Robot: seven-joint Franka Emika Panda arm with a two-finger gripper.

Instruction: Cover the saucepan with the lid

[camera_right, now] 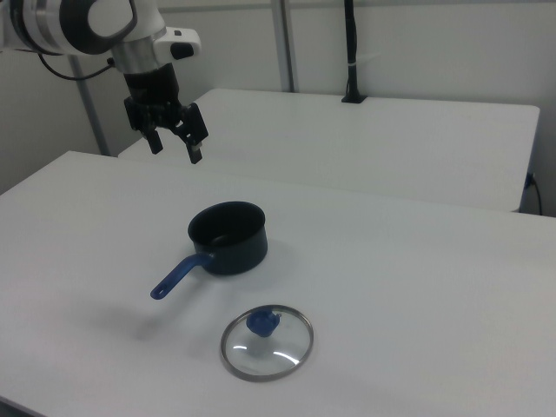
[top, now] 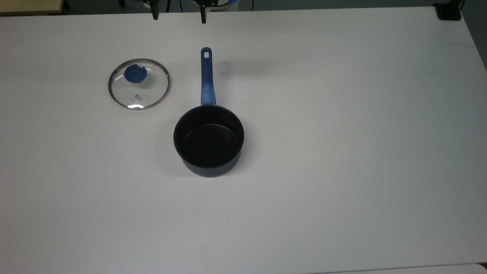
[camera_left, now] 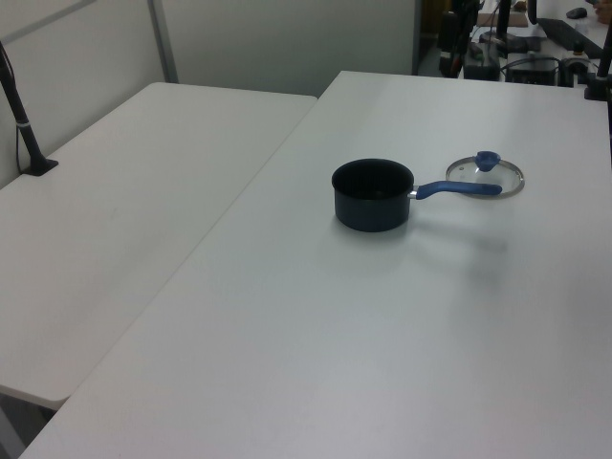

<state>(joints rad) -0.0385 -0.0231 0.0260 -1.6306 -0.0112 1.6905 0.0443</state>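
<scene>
The dark saucepan stands upright near the middle of the white table, its long blue handle pointing toward the top view's upper edge. The glass lid with a blue knob lies flat on the table to the top view's left of the handle, apart from the pan. In the right view, the saucepan sits behind the lid. My gripper hangs open and empty, high in the air beyond the pan, far from both. Its fingertips reach in at the top view's upper edge.
A second white table adjoins this one on the left view's left, with a black clamped post at its edge. A black block sits at the table's corner in the top view's upper right. Equipment stands beyond the far end.
</scene>
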